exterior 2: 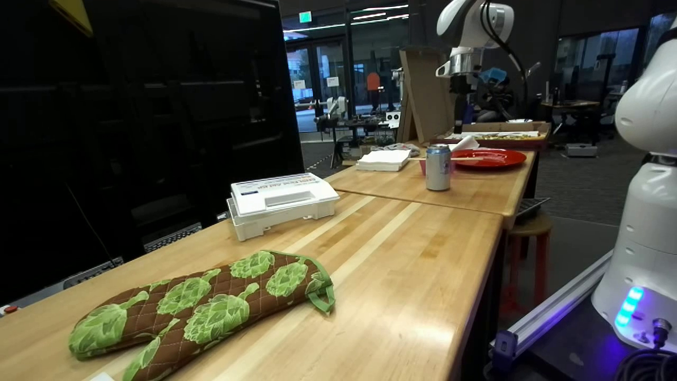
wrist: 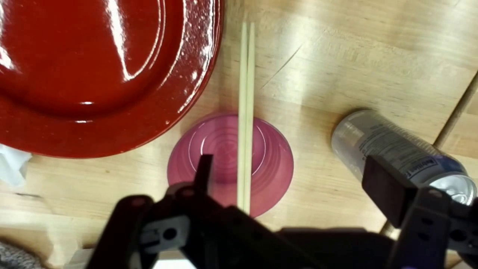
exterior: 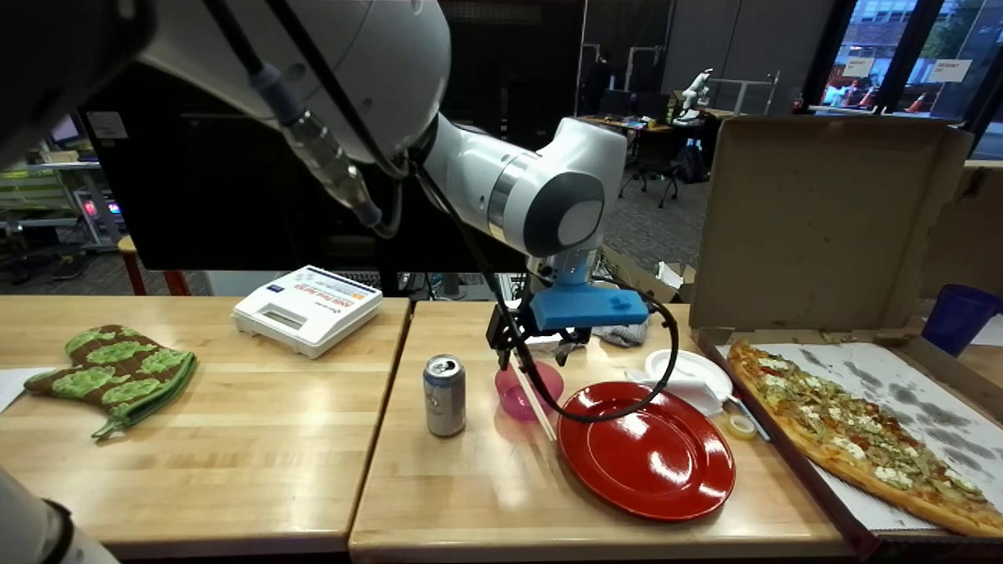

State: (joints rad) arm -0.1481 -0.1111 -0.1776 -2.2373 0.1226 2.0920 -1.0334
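Chopsticks overhanging bowl, gap before plate edge, gripper spread above

Around me I see pale, glossy wooden tables meeting at a seam, a large black panel alongside, a red-legged stool, dark grey carpet, grey walls, and tall dark-framed windows showing bluish daylight outside.

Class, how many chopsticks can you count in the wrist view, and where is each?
2: one chopstick and, close beside it, another chopstick, both lying across the pink bowl.
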